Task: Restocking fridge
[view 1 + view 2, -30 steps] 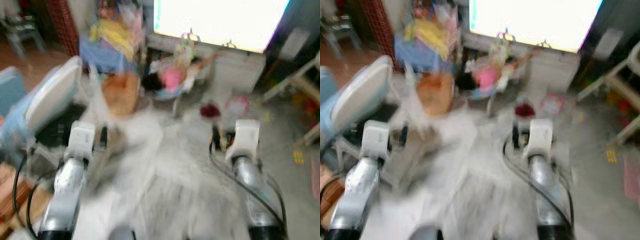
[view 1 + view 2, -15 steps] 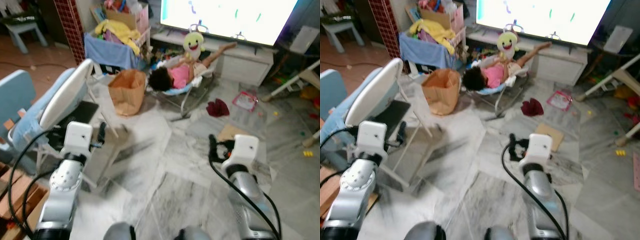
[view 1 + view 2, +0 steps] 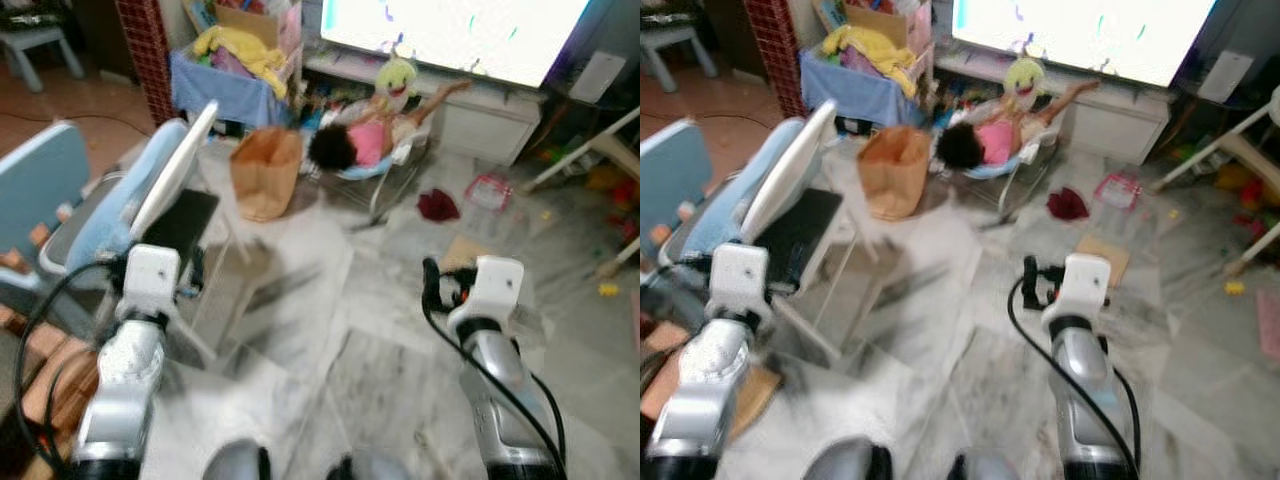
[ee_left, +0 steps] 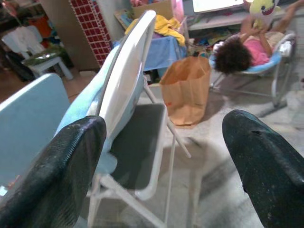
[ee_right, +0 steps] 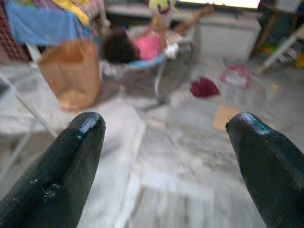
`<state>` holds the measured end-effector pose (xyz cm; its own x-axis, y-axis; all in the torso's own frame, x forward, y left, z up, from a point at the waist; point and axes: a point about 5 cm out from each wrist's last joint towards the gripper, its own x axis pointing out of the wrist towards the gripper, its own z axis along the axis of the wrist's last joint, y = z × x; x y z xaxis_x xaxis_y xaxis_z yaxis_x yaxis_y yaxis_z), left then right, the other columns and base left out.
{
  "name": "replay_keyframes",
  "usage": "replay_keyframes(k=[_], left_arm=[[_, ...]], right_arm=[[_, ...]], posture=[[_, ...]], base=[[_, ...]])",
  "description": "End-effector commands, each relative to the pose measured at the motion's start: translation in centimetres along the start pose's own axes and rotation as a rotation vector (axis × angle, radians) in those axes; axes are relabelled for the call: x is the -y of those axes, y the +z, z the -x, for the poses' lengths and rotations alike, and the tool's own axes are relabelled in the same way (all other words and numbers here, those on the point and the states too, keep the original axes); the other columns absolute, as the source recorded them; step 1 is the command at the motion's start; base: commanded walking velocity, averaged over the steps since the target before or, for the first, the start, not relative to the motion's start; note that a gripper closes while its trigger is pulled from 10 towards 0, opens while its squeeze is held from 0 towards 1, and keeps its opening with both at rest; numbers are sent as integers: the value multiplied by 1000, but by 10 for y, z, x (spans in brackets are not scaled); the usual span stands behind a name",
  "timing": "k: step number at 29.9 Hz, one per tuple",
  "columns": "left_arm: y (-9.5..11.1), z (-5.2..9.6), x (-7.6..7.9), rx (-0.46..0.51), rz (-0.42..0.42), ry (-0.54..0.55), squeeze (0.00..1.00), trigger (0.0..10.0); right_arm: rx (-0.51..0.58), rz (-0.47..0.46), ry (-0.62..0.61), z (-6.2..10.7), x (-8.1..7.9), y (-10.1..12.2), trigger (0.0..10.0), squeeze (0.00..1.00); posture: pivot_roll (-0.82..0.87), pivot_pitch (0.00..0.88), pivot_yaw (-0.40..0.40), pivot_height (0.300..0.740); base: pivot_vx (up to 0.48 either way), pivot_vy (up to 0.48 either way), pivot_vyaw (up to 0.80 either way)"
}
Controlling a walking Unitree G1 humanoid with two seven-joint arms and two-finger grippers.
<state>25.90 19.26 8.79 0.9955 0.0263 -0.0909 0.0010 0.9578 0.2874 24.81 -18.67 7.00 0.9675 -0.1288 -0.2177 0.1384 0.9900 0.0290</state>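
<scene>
Your left gripper (image 4: 161, 156) hangs low at the left of the frame with its two black fingers (image 4: 57, 175) spread wide apart and nothing between them, pointed toward a white and pale blue folding high chair (image 3: 150, 190) at the centre left. Your right gripper (image 5: 166, 156) sits at the lower right, its fingers likewise well apart and empty, above the grey marble floor (image 3: 330, 330). In the upper centre a crumpled brown paper bag (image 3: 266, 172) stands on the floor just beside the chair, and near it a person in a pink top (image 3: 360, 140) lies in a light blue baby bouncer (image 3: 1015, 165), with a yellow plush toy (image 3: 397, 75) just above. A bright television screen (image 3: 450, 30) runs along the top edge. A dark red cloth (image 3: 437, 205) and a flat piece of brown cardboard (image 3: 1102, 255) lie on the floor at centre right. The head views are somewhat blurred.
</scene>
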Motion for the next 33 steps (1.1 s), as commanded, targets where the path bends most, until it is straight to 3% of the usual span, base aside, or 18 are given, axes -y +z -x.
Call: replay_keyframes(k=[1,9,16,25,33], left_arm=[[-3,1,-5,-15,-15,18,0,10000],[-5,-6,-2,-22,-10,25,0,10000],[11,-18,-5,39,-8,43,0,10000],[0,-4,-12,19,-24,66,0,10000],[0,-8,-17,13,13,121,0,10000]], right_arm=[[-3,-8,-12,0,2,0,10000,0],[-9,-17,-4,-6,-4,-1,10000,0],[48,-13,39,-20,-13,16,10000,0],[27,-35,2,-10,-4,7,10000,0],[18,-8,20,-7,-3,6,10000,0]], posture=[[17,72,-44,740],[30,45,-67,740],[49,14,-67,740],[57,58,-54,740],[40,74,-65,740]], base=[[-319,360,0],[-330,352,0],[-341,342,0],[-254,393,0],[0,457,0]])
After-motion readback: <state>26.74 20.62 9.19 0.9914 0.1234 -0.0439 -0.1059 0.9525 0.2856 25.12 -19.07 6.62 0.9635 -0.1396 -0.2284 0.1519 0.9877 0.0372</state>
